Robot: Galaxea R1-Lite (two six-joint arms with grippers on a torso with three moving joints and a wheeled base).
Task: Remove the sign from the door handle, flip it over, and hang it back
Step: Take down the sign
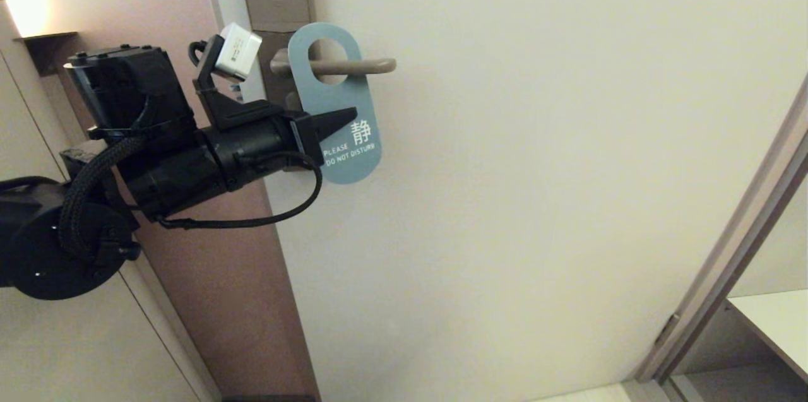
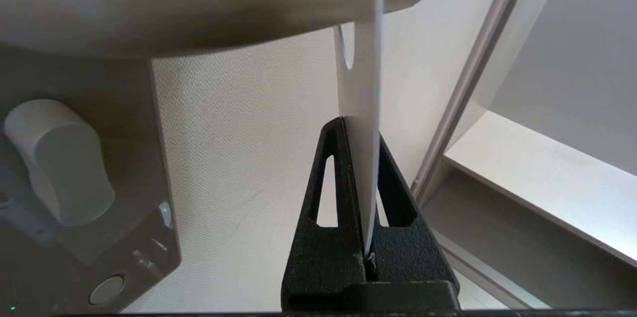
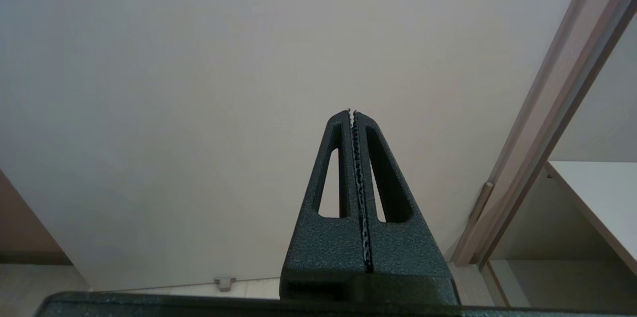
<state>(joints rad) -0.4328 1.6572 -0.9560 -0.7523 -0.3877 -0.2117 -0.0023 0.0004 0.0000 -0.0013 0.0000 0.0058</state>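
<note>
Sign (image 1: 344,130), blue face out, on door handle (image 1: 353,65), left gripper (image 1: 341,121) jaws clamped on it; right gripper (image 3: 352,113) jaws closed, empty.

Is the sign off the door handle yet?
No, the sign hangs with its oval hole around the door handle, while the left claw is shut on its lower half.
</note>
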